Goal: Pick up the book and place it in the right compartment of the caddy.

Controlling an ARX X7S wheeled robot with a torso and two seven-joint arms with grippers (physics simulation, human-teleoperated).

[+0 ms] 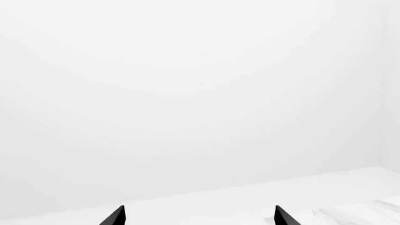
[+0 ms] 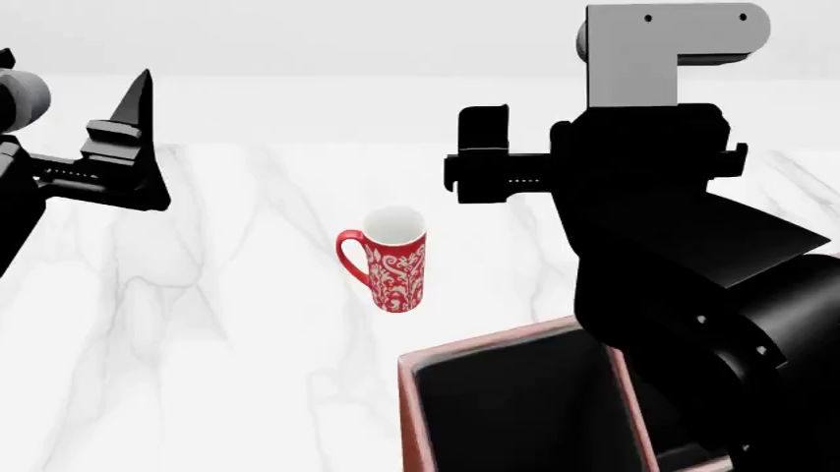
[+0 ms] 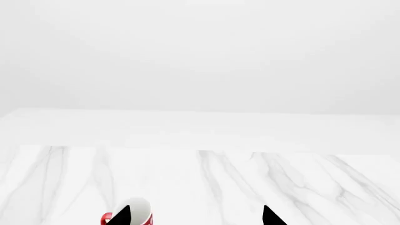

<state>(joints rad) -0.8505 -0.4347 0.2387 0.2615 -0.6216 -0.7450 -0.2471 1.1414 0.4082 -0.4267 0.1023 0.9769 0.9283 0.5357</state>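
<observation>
No book shows in any view; it may lie hidden behind the right arm or inside the caddy (image 2: 518,413), whose right compartment that arm covers. So this fits either a search for the book or a job already done, and I cannot tell which. The sound thing is to find the book in view before committing either arm. Both arms hang raised above the tabletop (image 2: 236,324), pointing away from the robot. The left pincer (image 1: 198,216) and right pincer (image 3: 195,214) each stand wide apart, holding nothing. A red mug (image 2: 389,258) stands upright beyond the caddy
</observation>
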